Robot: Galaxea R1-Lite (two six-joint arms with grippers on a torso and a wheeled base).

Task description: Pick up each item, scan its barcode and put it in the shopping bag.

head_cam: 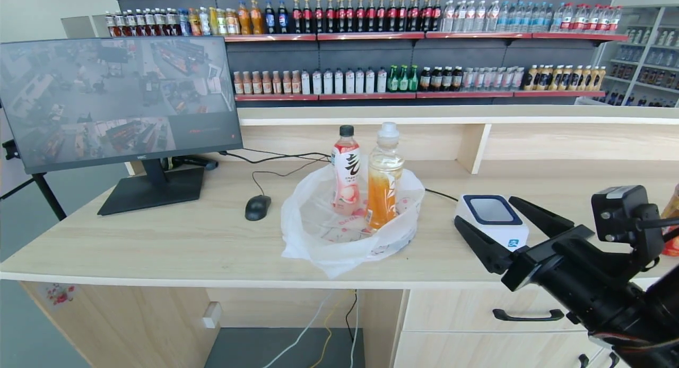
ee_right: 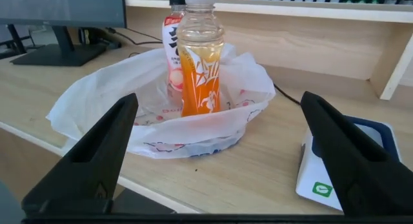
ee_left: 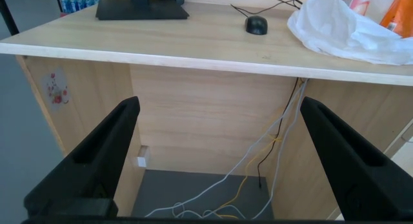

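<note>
- Notably, the left end effector (ee_left: 219, 104) hangs low before the pale wooden worktop (head_cam: 175, 241), fingers apart and empty, likely parked clear.
- A black computer mouse (head_cam: 258, 207) lies at nine o'clock of the crinkled white plastic shopping bag (head_cam: 318, 235), its mouth slumped open to receive items.
- Inside stand a pink-labelled black-capped bottle (head_cam: 346, 172) and, at its three o'clock, a white-capped orange drink bottle (head_cam: 384, 182), already bagged.
- At the bag's three o'clock, a white box scanner (head_cam: 490, 209) turns its dark window up for barcodes.
- The right end effector (ee_right: 219, 98), fingers spread and empty, hovers beside it, probably for the orange-red item (head_cam: 673, 243) at the far three o'clock edge.
</note>
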